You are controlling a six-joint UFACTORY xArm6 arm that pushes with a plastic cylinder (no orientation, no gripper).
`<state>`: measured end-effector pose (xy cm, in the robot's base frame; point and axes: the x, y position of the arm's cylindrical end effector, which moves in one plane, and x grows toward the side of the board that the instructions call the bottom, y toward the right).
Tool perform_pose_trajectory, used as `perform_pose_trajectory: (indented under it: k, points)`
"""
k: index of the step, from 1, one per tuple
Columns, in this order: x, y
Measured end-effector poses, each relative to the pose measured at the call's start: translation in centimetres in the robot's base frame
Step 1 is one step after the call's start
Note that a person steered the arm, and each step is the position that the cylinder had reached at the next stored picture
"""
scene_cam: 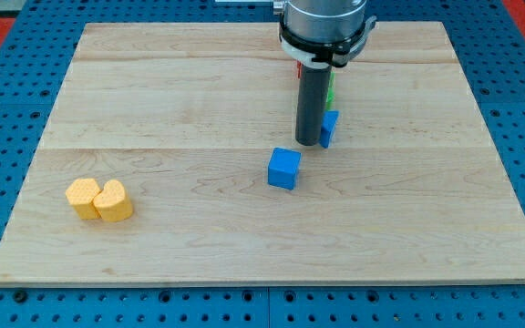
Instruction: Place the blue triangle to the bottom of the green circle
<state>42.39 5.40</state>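
My tip (307,143) rests on the board just left of a blue block (329,128), which is partly hidden by the rod; this seems to be the blue triangle, though its shape is hard to make out. A green block (330,91) peeks out from behind the rod just above it, mostly hidden, with a sliver of a red block (299,68) on the rod's left side. A blue cube (284,169) sits below and left of my tip, apart from it.
A yellow hexagon block (83,197) and a yellow heart block (114,201) sit touching at the board's lower left. The wooden board (199,91) lies on a blue pegboard table.
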Motion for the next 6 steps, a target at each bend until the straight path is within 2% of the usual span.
perform_pose_trajectory:
  k: [1, 2, 3, 4, 6]
  points:
    - [-0.5, 0.0]
    - [1.4, -1.4]
    - [1.5, -7.8]
    - [2.9, -9.2]
    - [8.2, -4.6]
